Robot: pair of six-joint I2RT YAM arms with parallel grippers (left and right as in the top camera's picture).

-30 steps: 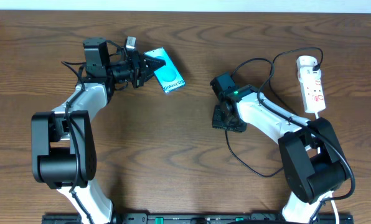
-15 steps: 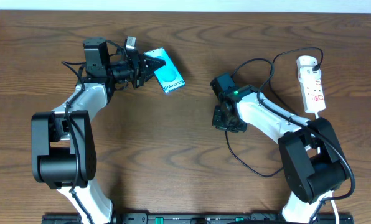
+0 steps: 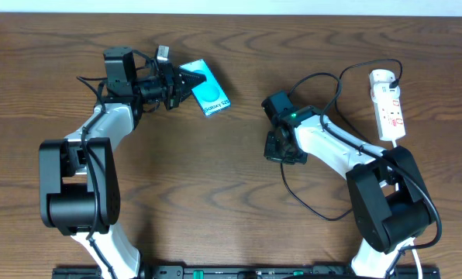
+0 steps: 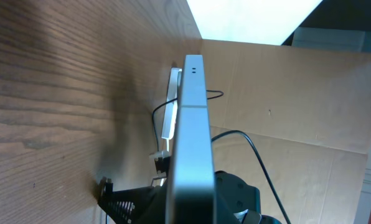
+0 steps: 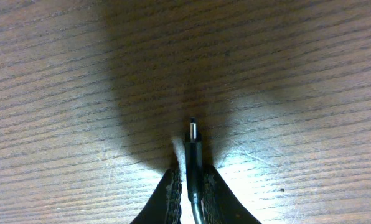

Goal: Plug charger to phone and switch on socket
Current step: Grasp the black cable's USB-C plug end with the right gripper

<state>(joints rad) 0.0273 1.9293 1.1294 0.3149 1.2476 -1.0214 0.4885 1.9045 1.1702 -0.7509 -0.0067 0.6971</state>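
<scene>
While the left gripper (image 3: 189, 82) clamps one end of the phone (image 3: 212, 94), the right gripper (image 5: 192, 179) pinches the charger (image 5: 193, 149), whose plug tip sticks out just beyond the jaws.

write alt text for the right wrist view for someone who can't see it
The right gripper pinches the charger between its two dark fingers, the small metal plug tip sticking out past them. Behind it is the wood-grain table, with a dark shadow spread around the tip.
</scene>
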